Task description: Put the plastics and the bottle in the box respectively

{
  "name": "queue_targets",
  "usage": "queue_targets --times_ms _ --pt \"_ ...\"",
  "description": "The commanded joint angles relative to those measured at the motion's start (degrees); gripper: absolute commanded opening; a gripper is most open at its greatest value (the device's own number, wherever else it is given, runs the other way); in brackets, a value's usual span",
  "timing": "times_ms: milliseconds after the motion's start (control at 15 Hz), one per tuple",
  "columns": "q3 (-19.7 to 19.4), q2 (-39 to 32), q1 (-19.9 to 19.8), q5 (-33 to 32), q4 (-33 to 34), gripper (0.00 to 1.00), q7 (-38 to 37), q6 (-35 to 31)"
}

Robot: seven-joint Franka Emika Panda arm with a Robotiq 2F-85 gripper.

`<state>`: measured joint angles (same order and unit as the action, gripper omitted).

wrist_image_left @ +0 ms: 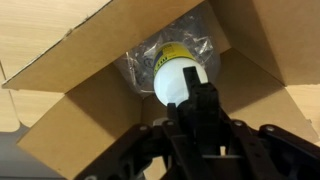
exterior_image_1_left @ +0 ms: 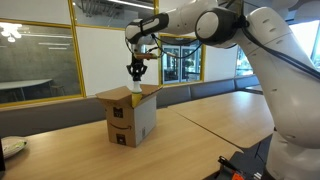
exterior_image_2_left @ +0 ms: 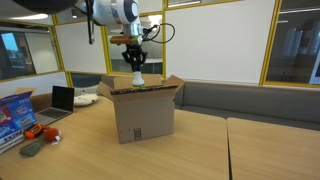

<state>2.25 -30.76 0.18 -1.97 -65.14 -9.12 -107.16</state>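
Black two-finger claw (exterior_image_1_left: 136, 68) (exterior_image_2_left: 135, 60), pointing straight down and pinching the top of a white plastic bottle with a yellow-green band (exterior_image_2_left: 137, 82) (wrist_image_left: 178, 78). Holds that bottle upright directly beneath the fingers, lower end already down past the raised flaps of an open brown cardboard box (exterior_image_2_left: 140, 120) (exterior_image_1_left: 130, 118), not yet fully inside.

In the wrist view, past the bottle, crumpled clear plastic (wrist_image_left: 138, 68) on the box floor, under and around the bottle's outline.

Carried by a white jointed arm (exterior_image_1_left: 240, 28) reaching in from the side.

Under the box, a light wooden table (exterior_image_1_left: 60, 140), with a seam to a second tabletop alongside. Farther out in an exterior view, an open laptop (exterior_image_2_left: 62, 98) and a colourful packet (exterior_image_2_left: 14, 112) near the table's edge. Behind, a grey bench seat (exterior_image_2_left: 250, 100) and glass partitions in yellow frames (exterior_image_1_left: 75, 45).

Cannot make out the exact fingertip contact: blocked by the claw's own body in the wrist view, too small in both exterior views. Cannot count the plastic pieces either.
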Motion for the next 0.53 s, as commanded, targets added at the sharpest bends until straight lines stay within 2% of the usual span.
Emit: queue_targets --times_ms 0,467 --pt "0.5 -4.4 0.4 3.9 9.6 0.18 2.2 6.1" --pt "2.6 -9.6 -1.6 7.8 14.7 0.18 3.9 8.6"
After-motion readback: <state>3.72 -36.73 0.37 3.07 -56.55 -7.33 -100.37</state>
